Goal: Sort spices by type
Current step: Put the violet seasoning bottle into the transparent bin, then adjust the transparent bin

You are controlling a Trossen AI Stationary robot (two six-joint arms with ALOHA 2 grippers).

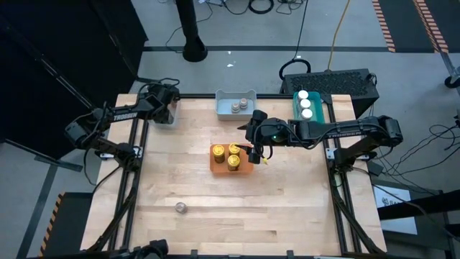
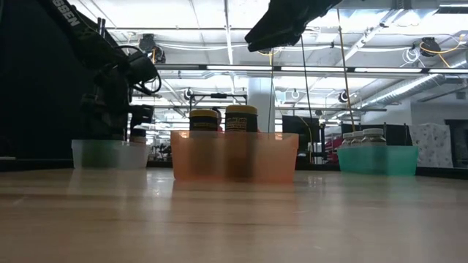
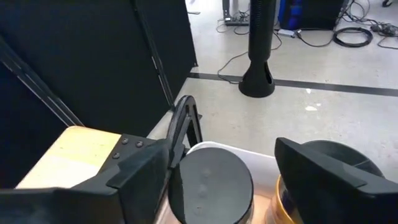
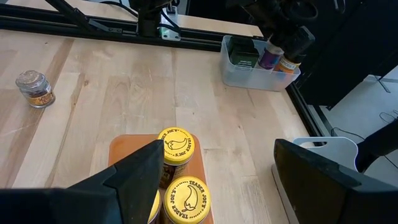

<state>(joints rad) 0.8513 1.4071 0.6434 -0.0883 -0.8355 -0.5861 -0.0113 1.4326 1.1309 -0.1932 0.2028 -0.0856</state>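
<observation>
My left gripper (image 1: 167,101) stands open over the clear tray (image 1: 167,117) at the table's far left. Its fingers are on either side of a dark-lidded spice jar (image 3: 211,186) standing in that tray. A second dark-lidded jar (image 3: 339,158) stands beside it, partly behind one finger. My right gripper (image 1: 250,137) hangs open above the orange tray (image 1: 219,164), clear of the three yellow-lidded jars (image 4: 176,144) standing in it. One loose spice jar (image 1: 181,208) stands on the table near its front edge. My left gripper has one finger (image 3: 146,168) right beside the dark lid's edge (image 3: 175,186), and whether it touches I cannot tell. The other finger stands apart from the lid. The jar stands upright in the clear tray.
A blue-grey tray (image 1: 224,108) with grey-lidded jars stands at the far middle. A teal tray (image 1: 320,108) with white-lidded jars stands at the far right. Bare wood lies between the orange tray and the loose jar.
</observation>
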